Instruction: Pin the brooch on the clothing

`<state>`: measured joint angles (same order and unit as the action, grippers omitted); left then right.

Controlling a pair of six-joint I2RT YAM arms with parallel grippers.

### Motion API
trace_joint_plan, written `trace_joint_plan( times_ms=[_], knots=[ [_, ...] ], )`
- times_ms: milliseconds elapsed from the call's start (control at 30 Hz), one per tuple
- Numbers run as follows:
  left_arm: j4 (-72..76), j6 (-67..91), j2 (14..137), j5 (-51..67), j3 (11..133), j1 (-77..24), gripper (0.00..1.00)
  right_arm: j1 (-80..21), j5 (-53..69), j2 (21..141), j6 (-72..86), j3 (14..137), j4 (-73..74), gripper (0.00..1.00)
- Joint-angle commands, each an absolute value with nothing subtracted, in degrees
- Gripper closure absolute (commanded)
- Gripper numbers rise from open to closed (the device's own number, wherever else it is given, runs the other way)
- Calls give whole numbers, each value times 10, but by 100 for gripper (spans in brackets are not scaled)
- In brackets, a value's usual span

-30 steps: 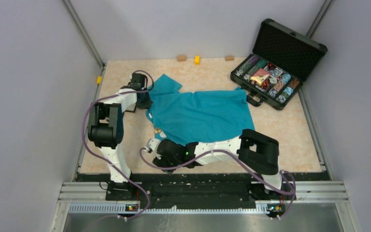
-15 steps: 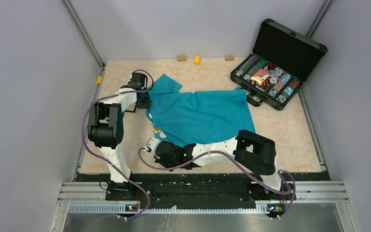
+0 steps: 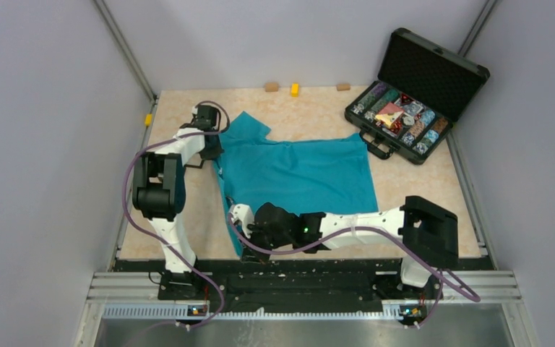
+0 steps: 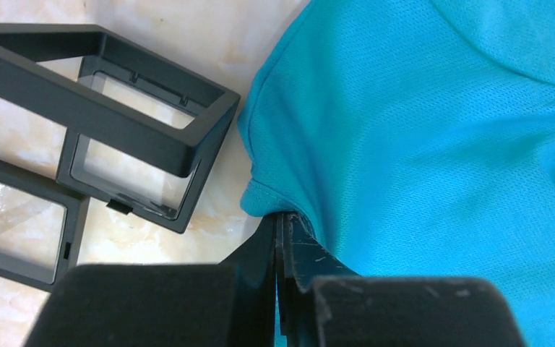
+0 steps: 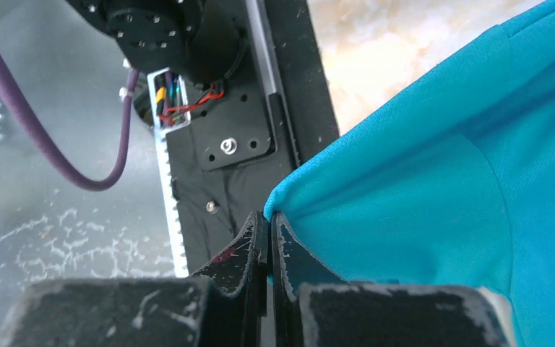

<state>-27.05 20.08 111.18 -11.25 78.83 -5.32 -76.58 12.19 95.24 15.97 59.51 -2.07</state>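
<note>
Left wrist view: left gripper (image 4: 280, 217), jaws clenched on a hem fold of the teal-blue mesh T-shirt (image 4: 433, 144), just beside two black-framed clear boxes (image 4: 144, 137).

Right wrist view: right gripper (image 5: 267, 217), jaws clamped on another shirt edge, black base rail (image 5: 238, 144) behind.

Overhead: shirt spread on the beige marbled counter (image 3: 441, 202) between both arms. Small brown-gold brooch edge-on at the shirt's left edge, just above the right gripper. Open black case (image 3: 405, 119) of trinkets far right.

Risks, my judgement: thin pinches slipping if I pull taut, cloth bunching, and no arm free for the brooch.
</note>
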Motion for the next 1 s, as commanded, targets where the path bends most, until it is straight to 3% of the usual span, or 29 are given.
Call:
trace_joint_plan(
  times_ms=[0,233,367,500,800,967],
  knots=[
    [-271,190,1116,-140,809,-50,100,-761,221,960,176,587,-60,100],
    [-282,183,1117,-164,810,-50,100,-752,278,987,171,606,-51,99],
    [-292,184,1110,-146,813,-50,99,-751,273,987,161,621,-30,72],
    [-295,189,1077,-107,809,-52,87,-747,250,963,155,627,-13,58],
    [-313,204,986,-68,781,-59,59,-646,125,879,159,615,84,51],
    [-315,227,935,-69,730,-66,52,-550,30,867,161,596,149,49]
  ],
)
